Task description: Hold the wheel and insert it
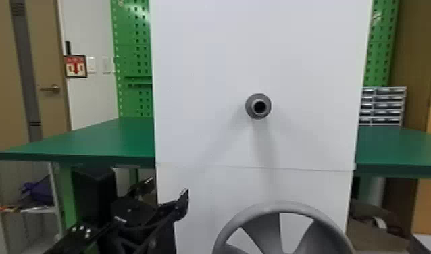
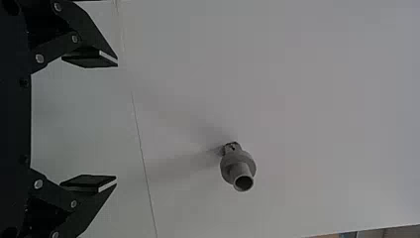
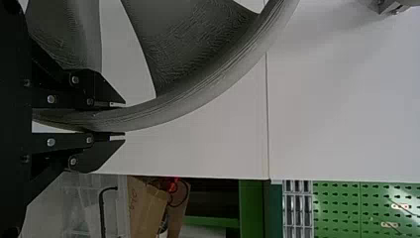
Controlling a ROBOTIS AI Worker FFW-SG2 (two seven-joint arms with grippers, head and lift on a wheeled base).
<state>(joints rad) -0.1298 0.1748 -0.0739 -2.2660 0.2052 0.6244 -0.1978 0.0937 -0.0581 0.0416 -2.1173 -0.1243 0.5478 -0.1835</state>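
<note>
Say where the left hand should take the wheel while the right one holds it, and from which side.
I'd take the wheel by its left rim, coming from the robot's left, with one finger outside and one in the gap between spokes. The rim is a slim rounded band, and the right hand straddles its right side that way. The left hand is open.

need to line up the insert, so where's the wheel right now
The wheel is low in the head view, right of centre, below the grey hub, its rim between the right pincer's fingers.
</note>
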